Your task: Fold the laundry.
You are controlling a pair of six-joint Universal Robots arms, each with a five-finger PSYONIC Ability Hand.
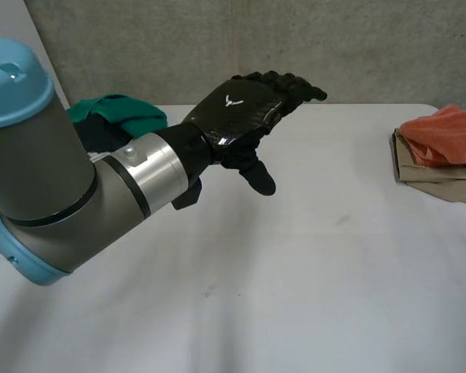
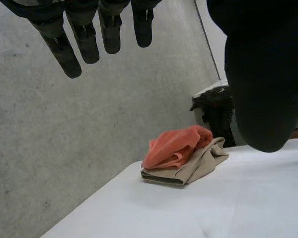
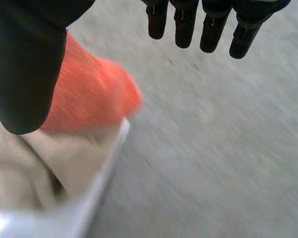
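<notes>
From my seat, the nearest thing is the left arm [image 1: 54, 186], coming in low over the white table [image 1: 295, 295], well to the left of the pile [image 1: 443, 151] that I steer by. Between the arm and that pile lies a broad stretch of bare tabletop, with open room to move along the near side. The left hand [image 1: 245, 116] hovers above the table, left of the pile and well apart from it, its fingers [image 2: 84, 39] straight and spread away from the thumb, around nothing. The pile sits at the table's right edge: one orange cloth [image 2: 176, 146] bunched on top of one tan cloth [image 2: 201, 166], and the tan one reaches right to the rim. My right hand [image 3: 30, 64] hangs just beside the pile, thumb over the orange cloth, fingers [image 3: 208, 25] straight and parted. Far left of the pile, near the back edge, one green cloth [image 1: 120, 113] lies heaped with one dark cloth behind the arm. That makes four cloths and two hands. Beyond the pile, past the table edge, stands the grey wall [image 1: 295, 39].
</notes>
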